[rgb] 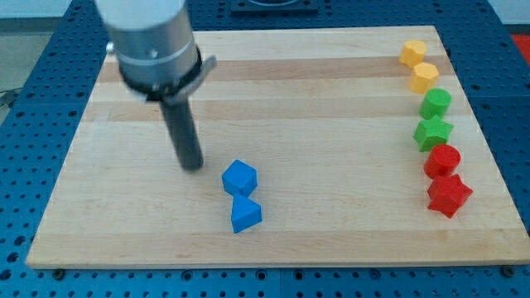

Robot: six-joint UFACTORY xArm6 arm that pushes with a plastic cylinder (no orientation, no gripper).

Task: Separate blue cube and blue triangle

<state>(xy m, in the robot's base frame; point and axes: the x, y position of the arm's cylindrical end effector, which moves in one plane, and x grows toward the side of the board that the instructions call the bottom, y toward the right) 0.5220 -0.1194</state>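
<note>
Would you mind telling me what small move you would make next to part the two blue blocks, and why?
Probably slide my tip toward the view's right into the blue cube, nudging it off the blue triangle. The two touch, cube above triangle in the view, and my tip sits just left of the cube, apart from it.

Laboratory robotics bench. A pale wooden board of glued planks point(331, 240) lies on a blue metal table perforated with a regular grid of mounting holes point(33, 149), the kind of breadboard surface used for fixing apparatus. A grey cylindrical robot arm housing point(149, 41) carries a straight dark rod whose lower end, my tip point(193, 168), meets the board. Small moulded plastic blocks in blue, yellow, green and red serve as test pieces.
</note>
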